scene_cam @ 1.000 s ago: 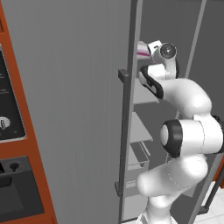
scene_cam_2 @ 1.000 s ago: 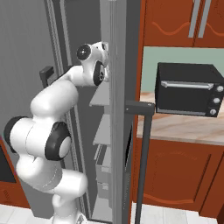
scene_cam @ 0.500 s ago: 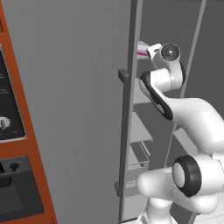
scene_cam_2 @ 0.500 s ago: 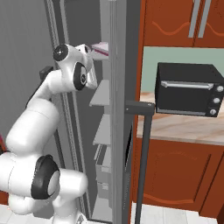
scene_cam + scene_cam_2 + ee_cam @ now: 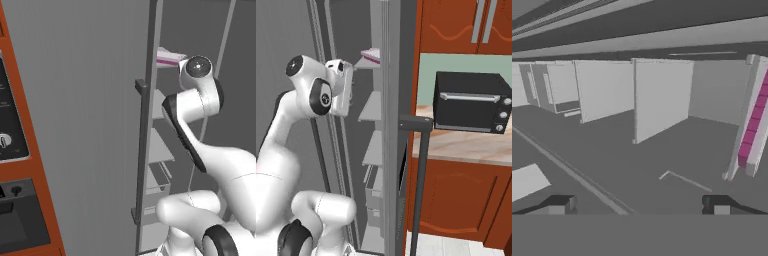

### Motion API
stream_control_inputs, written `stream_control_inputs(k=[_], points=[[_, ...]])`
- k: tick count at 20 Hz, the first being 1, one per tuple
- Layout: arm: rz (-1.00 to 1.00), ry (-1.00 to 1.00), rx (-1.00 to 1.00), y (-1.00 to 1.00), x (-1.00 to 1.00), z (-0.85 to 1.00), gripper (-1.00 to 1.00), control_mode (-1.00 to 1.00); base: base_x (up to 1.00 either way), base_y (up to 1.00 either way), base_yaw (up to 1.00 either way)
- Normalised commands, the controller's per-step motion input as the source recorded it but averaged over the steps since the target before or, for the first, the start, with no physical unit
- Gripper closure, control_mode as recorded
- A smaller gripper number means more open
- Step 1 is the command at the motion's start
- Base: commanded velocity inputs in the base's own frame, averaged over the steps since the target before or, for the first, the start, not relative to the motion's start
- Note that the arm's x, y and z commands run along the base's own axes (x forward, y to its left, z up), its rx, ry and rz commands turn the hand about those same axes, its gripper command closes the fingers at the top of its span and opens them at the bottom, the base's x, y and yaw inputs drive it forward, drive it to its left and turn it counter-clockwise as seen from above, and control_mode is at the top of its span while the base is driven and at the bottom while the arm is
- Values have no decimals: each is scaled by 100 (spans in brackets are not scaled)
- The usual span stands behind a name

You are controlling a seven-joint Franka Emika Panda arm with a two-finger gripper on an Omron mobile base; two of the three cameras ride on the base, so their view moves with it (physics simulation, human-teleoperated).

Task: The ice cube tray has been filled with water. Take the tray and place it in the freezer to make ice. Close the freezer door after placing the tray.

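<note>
In front of the freezer (image 5: 376,115), empty spread fingers (image 5: 562,204) face its shelves.

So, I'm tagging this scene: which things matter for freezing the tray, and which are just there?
Part of the job:
- ice cube tray, on an upper freezer shelf
- freezer
- freezer door, open
- gripper, jaws open, empty

Just there:
- black toaster oven on the counter
- wooden cabinets

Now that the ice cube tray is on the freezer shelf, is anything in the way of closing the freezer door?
Yes: the robot's arm is in front of the freezer opening, with the open gripper outside. The freezer door would hit it.
</note>
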Motion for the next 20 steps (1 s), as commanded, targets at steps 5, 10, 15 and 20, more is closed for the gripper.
stream_control_inputs(k=[5, 10, 15, 20], points=[[-10, 0, 21, -13, -100, 0, -100, -100, 0, 0, 0], [0, 0, 25, -59, -100, 0, -100, -100, 0, 0, 0], [5, 0, 21, -49, -69, 0, -100, -100, 0, 0, 0], [4, 0, 6, -7, -30, 0, -100, -100, 0, 0, 0]])
